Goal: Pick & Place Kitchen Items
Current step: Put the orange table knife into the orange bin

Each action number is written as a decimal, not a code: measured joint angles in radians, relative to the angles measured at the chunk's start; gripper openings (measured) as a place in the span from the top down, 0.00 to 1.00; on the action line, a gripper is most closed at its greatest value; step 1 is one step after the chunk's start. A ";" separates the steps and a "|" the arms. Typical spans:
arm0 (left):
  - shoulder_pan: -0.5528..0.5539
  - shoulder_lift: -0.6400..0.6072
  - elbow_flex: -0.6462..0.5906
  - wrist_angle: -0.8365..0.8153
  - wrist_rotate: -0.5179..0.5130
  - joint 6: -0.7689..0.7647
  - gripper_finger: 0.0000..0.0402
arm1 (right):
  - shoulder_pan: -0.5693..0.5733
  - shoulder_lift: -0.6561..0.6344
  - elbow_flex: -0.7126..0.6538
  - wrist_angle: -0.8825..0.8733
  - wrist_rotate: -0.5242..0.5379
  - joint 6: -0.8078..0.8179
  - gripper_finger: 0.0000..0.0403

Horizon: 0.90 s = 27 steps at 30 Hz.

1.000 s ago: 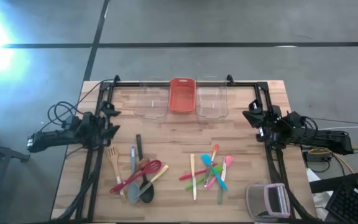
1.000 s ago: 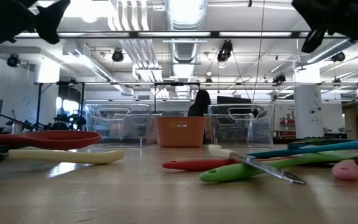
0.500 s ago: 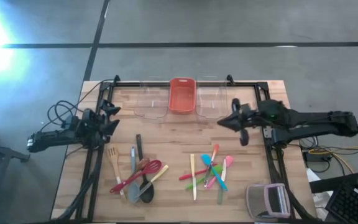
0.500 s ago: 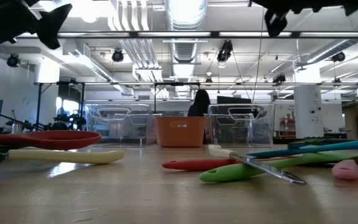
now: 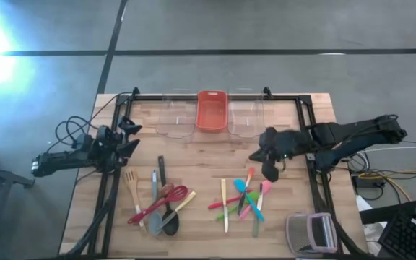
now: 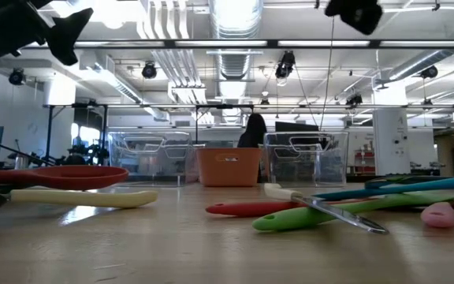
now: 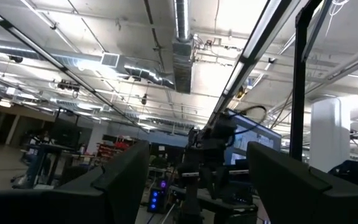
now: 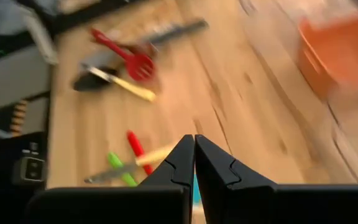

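**Spotter:** Your right gripper (image 5: 260, 154) has its two dark fingers pressed flat together, holding nothing. It hangs above the wooden table (image 5: 201, 166), between the row of bins at the far edge and the scatter of small plastic spoons (image 5: 244, 198).

**Operator:** Which way do those spoons lie from it?

**Spotter:** Toward the near edge and slightly to your left, close by. I'd call the orange-headed small spoon (image 5: 249, 175) the nearest piece. Its handle runs roughly from far edge to near edge, tilted a little, so you'd probably want the fingers to straddle it crosswise. You'll have to spread them first.

**Operator:** And the left side?

**Spotter:** Your left gripper (image 5: 131, 133) waits at the left rail with its fingers spread wide, nothing between them. The pile of large utensils, a red slotted spatula, grey and black spoons and a wooden fork (image 5: 157, 202), lies nearer to that arm. Your right arm is clearly the closer one to the small spoons.

**Operator:** The bins?

**Spotter:** Three side by side at the far edge: a clear rectangular bin (image 5: 175, 118), a red rectangular bin (image 5: 211, 110) in the middle, another clear bin (image 5: 246, 118). I see no utensil in any of them. A grey-and-pink boxy gadget (image 5: 311, 232) sits at the near right corner, apart from it all.
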 joint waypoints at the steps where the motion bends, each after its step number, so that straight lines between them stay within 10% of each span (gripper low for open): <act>1: 0.000 0.001 0.000 -0.005 -0.001 0.000 0.32 | 0.026 0.017 0.021 -0.052 0.033 0.057 0.98; 10: 0.000 0.000 0.000 -0.041 -0.017 -0.022 0.32 | 0.159 0.094 0.089 -0.270 0.179 0.442 0.98; 27: 0.000 0.000 0.000 -0.147 -0.006 -0.014 0.32 | 0.131 0.096 0.066 -0.262 0.232 0.695 0.85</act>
